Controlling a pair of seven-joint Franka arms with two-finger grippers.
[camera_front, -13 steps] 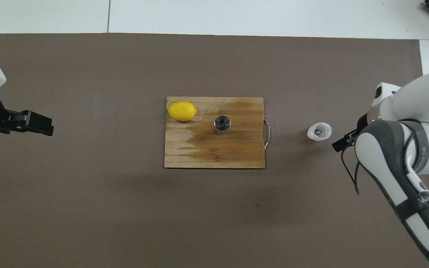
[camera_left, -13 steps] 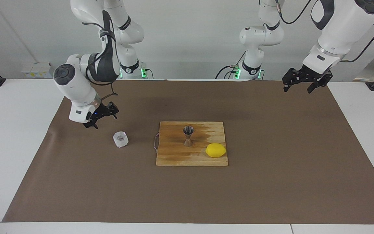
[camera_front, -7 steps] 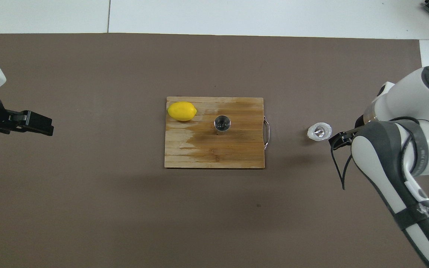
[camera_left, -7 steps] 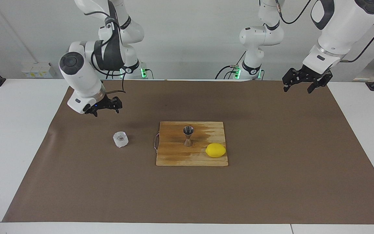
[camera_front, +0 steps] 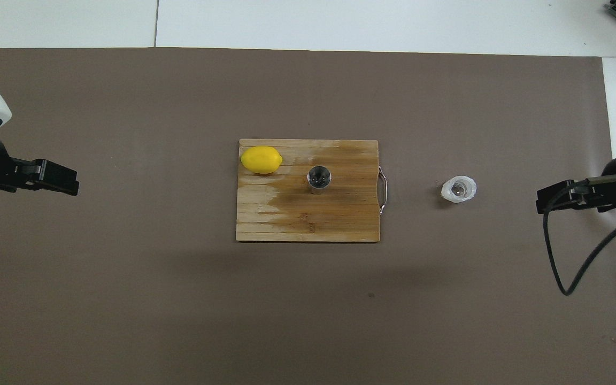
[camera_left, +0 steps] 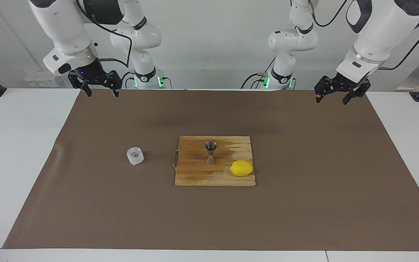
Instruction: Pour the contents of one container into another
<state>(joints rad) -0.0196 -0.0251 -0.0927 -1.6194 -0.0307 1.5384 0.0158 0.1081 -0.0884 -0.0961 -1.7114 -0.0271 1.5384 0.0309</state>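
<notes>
The squat clear glass tumbler (camera_left: 135, 155) (camera_front: 459, 189) stands upright on the brown mat, beside the wooden board toward the right arm's end. On the board stands the steel hourglass jigger (camera_left: 211, 152) (camera_front: 319, 178), also upright. My right gripper (camera_left: 102, 91) (camera_front: 546, 198) hangs open and empty, raised over the mat's edge at its own end, well clear of the tumbler. High over the mat's edge at the other end, my left gripper (camera_left: 332, 98) (camera_front: 67, 183) waits open and empty.
A wooden cutting board (camera_left: 195, 173) (camera_front: 297, 222) lies mid-mat, its wire handle facing the tumbler. A yellow lemon (camera_left: 241, 168) (camera_front: 261, 159) rests on the board beside the jigger, toward the left arm's end. The brown mat (camera_left: 304, 203) covers most of the white table.
My right gripper has risen from low beside the tumbler and drawn back toward its own end of the table. The tumbler, jigger and left arm have stayed put.
</notes>
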